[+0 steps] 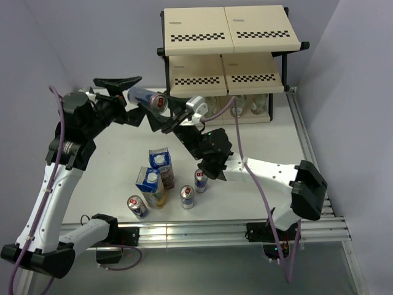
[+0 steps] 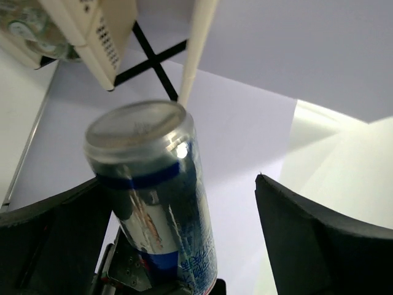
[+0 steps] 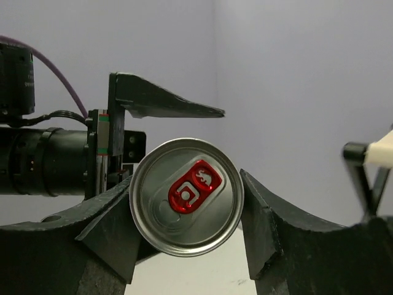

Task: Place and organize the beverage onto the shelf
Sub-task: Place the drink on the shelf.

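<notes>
Can over white table, right jaws tight on it, left jaws wide

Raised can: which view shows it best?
Right wrist: can sharp, centred, clamped by right gripper. Left wrist: blurred side, left gripper open around it. Top external: small, between both grippers.

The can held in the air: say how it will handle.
Probably slippery: the can is glossy and round, pinched by the right end effector. Held tilted, it might pivot. Laid on its side, it would likely roll.
</notes>
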